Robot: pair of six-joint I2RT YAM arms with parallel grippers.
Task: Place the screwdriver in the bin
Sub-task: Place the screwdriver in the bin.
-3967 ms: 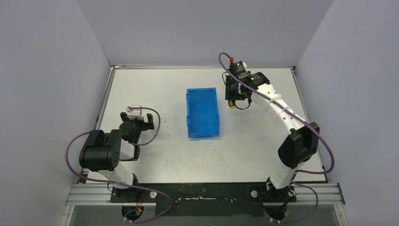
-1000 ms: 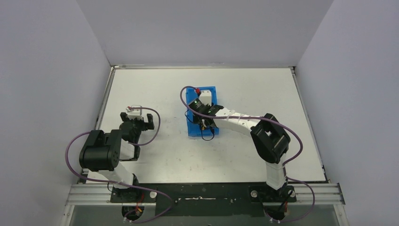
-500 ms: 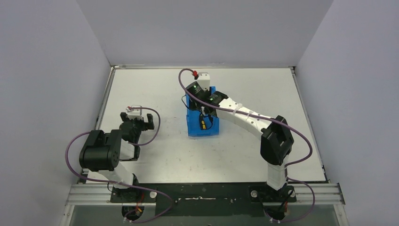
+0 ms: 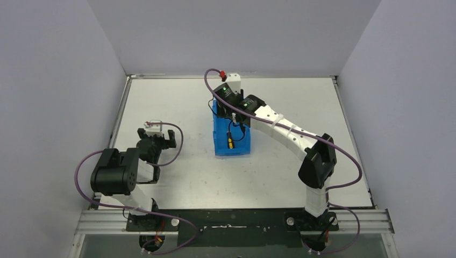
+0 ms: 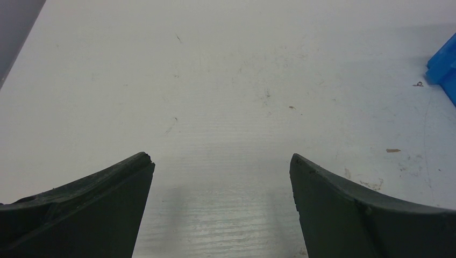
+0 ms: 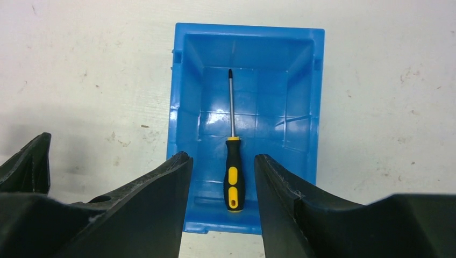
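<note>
The screwdriver (image 6: 233, 141), with its yellow-and-black handle and thin dark shaft, lies flat on the floor of the blue bin (image 6: 177, 107), lengthwise. In the top view the screwdriver (image 4: 231, 141) shows in the near half of the bin (image 4: 221, 146). My right gripper (image 6: 222, 157) hangs above the bin, open, with nothing between its fingers; the screwdriver lies well below them. In the top view the right gripper (image 4: 230, 109) is over the bin's far end. My left gripper (image 5: 220, 158) is open over bare table, left of the bin.
The white table (image 4: 290, 107) carries only the bin; a corner of the bin (image 5: 443, 64) shows at the right edge of the left wrist view. Grey walls close the table's left, back and right sides. The left gripper (image 4: 157, 141) stays near its base.
My right gripper has moved from the bin's near end back to its far end and higher. The screwdriver stays lying in the bin. The left arm has not moved.
</note>
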